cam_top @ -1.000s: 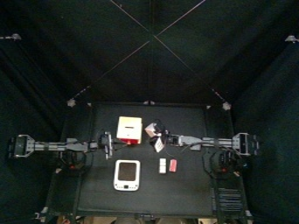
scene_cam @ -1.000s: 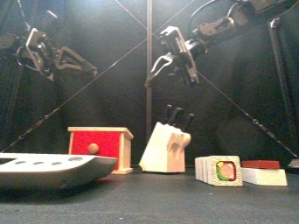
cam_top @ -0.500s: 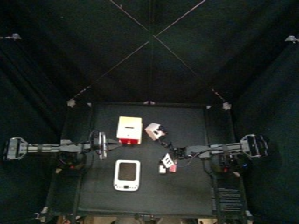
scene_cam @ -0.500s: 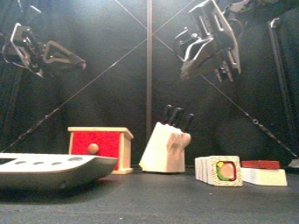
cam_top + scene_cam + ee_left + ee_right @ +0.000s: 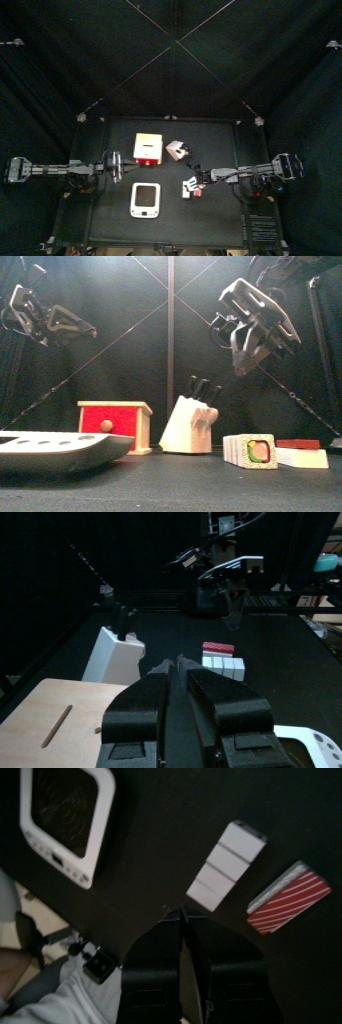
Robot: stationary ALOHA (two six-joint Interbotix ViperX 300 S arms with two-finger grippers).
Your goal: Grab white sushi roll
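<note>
small plain white sushi roll [image 5: 302,457], oblong, lying flat on the black table, just beside the red piece

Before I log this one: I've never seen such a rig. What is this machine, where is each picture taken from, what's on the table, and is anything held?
It is a robot with two black arms at a small black table inside curtains. One picture looks straight down, one looks level from the table's front edge, and two come from cameras on the wrists. On the table are a red box, a knife block, a white phone-like slab, a small red piece and the white sushi roll. The left hand and right hand hang in the air, look closed and hold nothing.
</note>
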